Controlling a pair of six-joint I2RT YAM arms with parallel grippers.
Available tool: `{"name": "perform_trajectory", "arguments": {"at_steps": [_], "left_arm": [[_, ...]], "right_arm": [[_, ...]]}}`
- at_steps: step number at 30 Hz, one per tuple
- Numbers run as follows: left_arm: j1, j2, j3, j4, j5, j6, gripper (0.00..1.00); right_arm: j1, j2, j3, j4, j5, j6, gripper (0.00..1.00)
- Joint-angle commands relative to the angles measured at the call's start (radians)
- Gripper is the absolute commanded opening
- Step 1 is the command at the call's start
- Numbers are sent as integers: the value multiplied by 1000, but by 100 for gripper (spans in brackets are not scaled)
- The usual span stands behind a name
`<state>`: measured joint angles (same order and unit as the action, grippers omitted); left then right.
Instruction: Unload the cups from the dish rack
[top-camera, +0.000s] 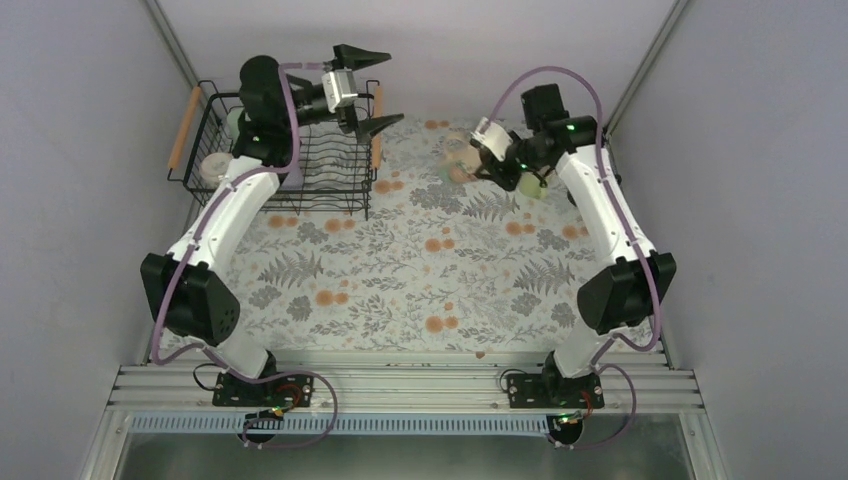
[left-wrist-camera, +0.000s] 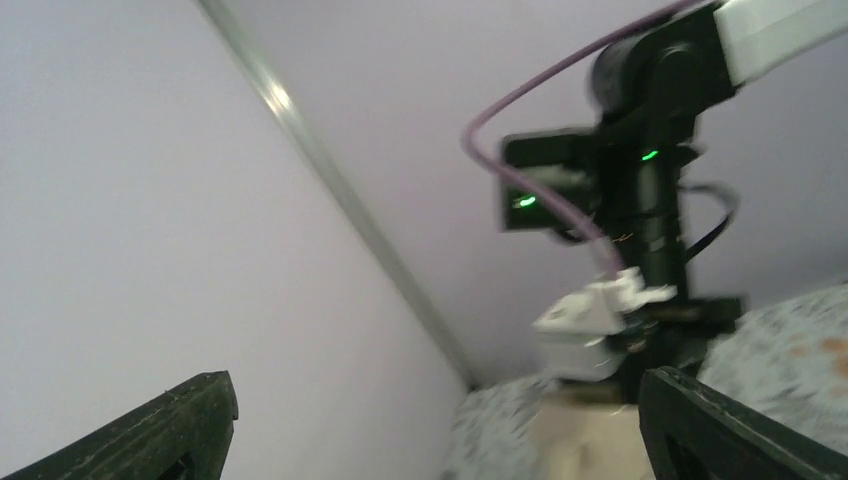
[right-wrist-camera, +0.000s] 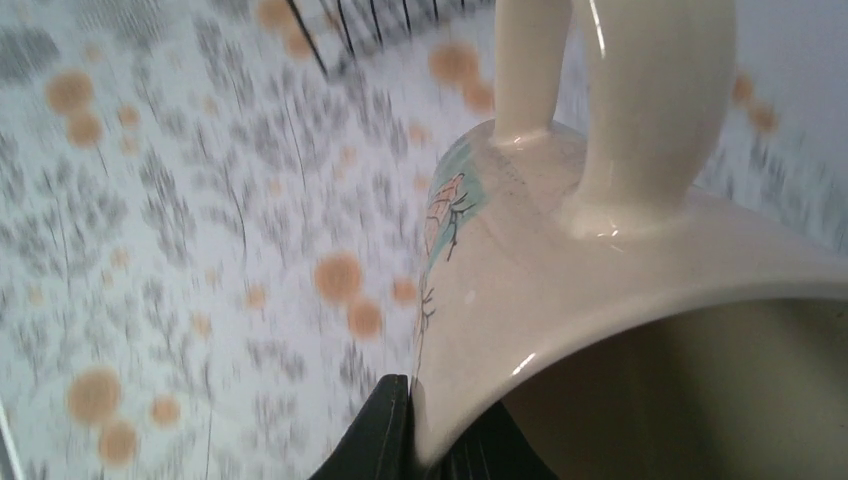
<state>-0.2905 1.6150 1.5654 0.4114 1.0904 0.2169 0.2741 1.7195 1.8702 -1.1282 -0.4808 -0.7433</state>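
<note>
A: Log: right gripper (right-wrist-camera: 430, 442) pinches the beige mug (right-wrist-camera: 600, 260) by its rim, 1 o'clock; left gripper (top-camera: 392, 88) gapes wide and empty above the dish rack (top-camera: 335, 190), 11 o'clock.
B: Placing step, I judge; next I lower upright; release.

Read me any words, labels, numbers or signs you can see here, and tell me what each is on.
No text can be read.
The beige mug bears only a painted branch motif, no lettering.
The dish rack and floral tablecloth show no labels.
</note>
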Motion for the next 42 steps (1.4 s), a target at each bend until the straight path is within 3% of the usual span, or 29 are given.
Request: {"name": "perform_trajectory", "arguments": {"at_steps": [1, 11, 18, 25, 38, 39, 42], "left_arm": [[22, 4, 164, -566, -163, 418, 100], [104, 185, 628, -1097, -705, 545, 100], [159, 256, 640, -1207, -944, 620, 100], [269, 293, 656, -1205, -940, 596, 100], [332, 408, 798, -1341, -914, 616, 100], [333, 411, 798, -1345, -920, 617, 100], [337, 418, 796, -1352, -932, 627, 100]], "right_arm": [[-131, -87, -83, -99, 96, -164, 3], [-369, -132, -255, -156, 300, -254, 4], [-593, -64, -266, -144, 315, -312, 4], [-723, 27, -287, -103, 352, -357, 4], [-733, 78, -305, -104, 375, -358, 5], [-733, 80, -301, -108, 373, -357, 9], [-731, 62, -285, -92, 362, -356, 45]]}}
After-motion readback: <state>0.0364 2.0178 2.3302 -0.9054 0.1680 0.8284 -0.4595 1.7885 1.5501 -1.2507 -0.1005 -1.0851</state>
